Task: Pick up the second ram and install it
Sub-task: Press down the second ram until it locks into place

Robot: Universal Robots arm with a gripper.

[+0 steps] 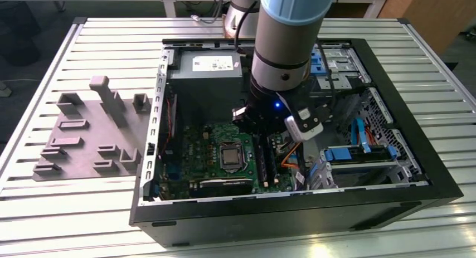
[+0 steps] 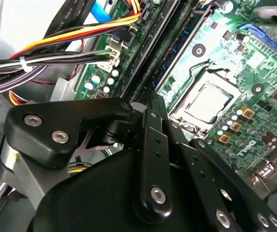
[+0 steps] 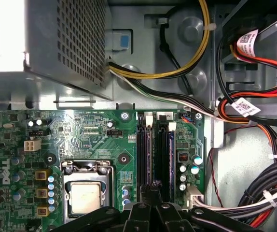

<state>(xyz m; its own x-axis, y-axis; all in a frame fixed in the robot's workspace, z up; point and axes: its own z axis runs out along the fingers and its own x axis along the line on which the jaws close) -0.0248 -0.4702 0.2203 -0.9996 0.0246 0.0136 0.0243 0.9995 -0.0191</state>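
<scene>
- While the arm reaches down into the open computer case (image 1: 438, 185), the second ram (image 3: 147, 154) stands on edge in a memory socket straight ahead of the gripper (image 3: 151, 193) tips. Judged to be seated or being pressed home.
- Gripper fingers drawn together; cannot tell whether they nip the board's edge.
- Ram: thin, flat, dark blue-green stick. Its socket is long, narrow black plastic.
- Beside the tips: glossy green motherboard (image 3: 85, 130) and the metal-lidded CPU (image 3: 85, 198).
- Beyond: bundled cables (image 3: 254, 198), kept off the sockets.
</scene>
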